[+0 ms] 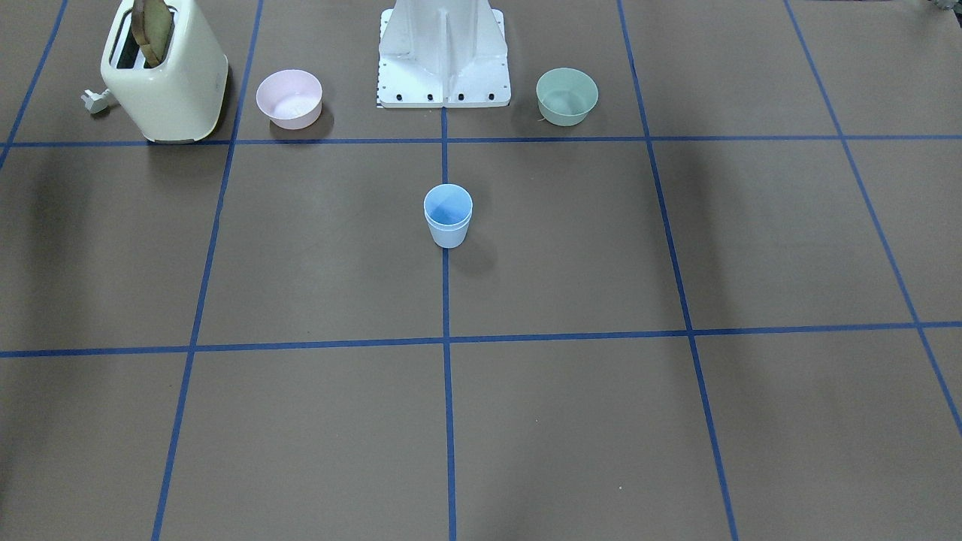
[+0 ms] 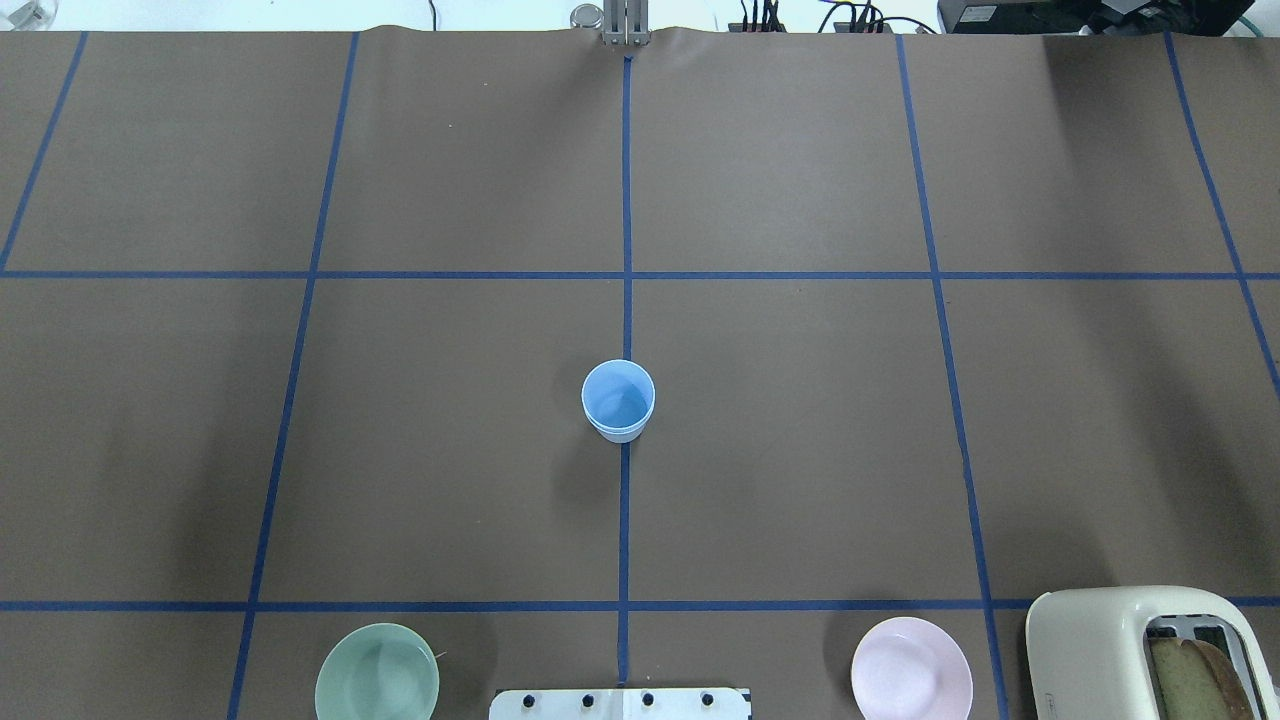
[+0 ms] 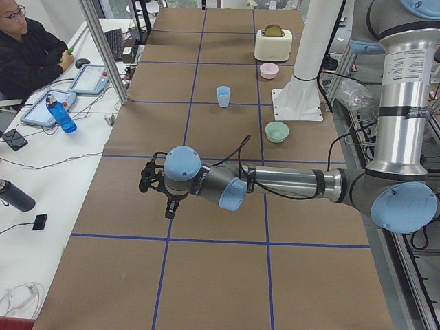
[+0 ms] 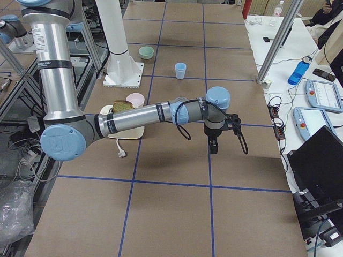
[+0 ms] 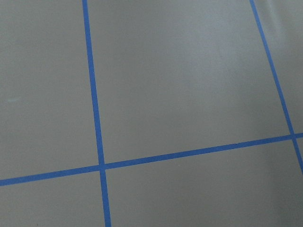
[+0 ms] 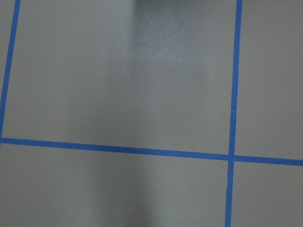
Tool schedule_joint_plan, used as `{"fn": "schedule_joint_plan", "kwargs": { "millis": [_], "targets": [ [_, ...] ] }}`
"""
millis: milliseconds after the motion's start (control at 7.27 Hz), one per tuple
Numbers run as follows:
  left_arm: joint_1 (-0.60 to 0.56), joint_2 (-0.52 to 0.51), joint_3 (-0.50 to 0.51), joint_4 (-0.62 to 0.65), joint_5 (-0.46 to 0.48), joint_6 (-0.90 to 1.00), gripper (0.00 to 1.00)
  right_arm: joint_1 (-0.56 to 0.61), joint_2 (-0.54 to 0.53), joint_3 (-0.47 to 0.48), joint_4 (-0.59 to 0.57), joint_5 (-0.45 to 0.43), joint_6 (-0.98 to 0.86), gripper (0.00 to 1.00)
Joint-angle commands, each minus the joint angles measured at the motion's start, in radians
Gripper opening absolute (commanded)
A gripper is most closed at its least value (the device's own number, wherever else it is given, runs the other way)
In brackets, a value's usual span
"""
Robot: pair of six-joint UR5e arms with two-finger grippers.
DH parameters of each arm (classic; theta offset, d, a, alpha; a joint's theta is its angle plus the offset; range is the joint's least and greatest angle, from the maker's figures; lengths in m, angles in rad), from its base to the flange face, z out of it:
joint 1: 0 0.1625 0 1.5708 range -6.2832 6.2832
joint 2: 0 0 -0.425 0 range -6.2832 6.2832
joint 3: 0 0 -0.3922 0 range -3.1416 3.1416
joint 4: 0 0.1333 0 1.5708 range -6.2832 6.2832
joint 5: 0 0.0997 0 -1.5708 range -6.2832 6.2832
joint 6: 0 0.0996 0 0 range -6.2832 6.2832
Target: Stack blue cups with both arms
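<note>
The two blue cups (image 1: 448, 216) stand nested, one inside the other, upright on the centre tape line; two rims show in the overhead view (image 2: 618, 400). They also show in the left side view (image 3: 223, 96) and the right side view (image 4: 180, 70). Neither arm shows in the overhead or front view. The left gripper (image 3: 169, 210) hangs over bare table near the robot's left end, far from the cups. The right gripper (image 4: 213, 147) hangs over bare table near the right end. I cannot tell whether either is open or shut. Both wrist views show only brown table and blue tape.
A cream toaster (image 1: 165, 75) with bread, a pink bowl (image 1: 289, 98) and a mint-green bowl (image 1: 567, 95) stand beside the white pedestal (image 1: 443, 56) on the robot's side. An operator (image 3: 27, 51) sits at a side table with tablets and a blue bottle (image 3: 60, 113).
</note>
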Motion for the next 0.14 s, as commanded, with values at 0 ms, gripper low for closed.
{"fn": "schedule_joint_plan", "kwargs": {
  "millis": [0],
  "targets": [
    [-0.002,0.001,-0.003,0.002,0.000,0.001,0.98,0.000,0.001,-0.005,0.000,0.000,0.001,1.00]
  ]
}}
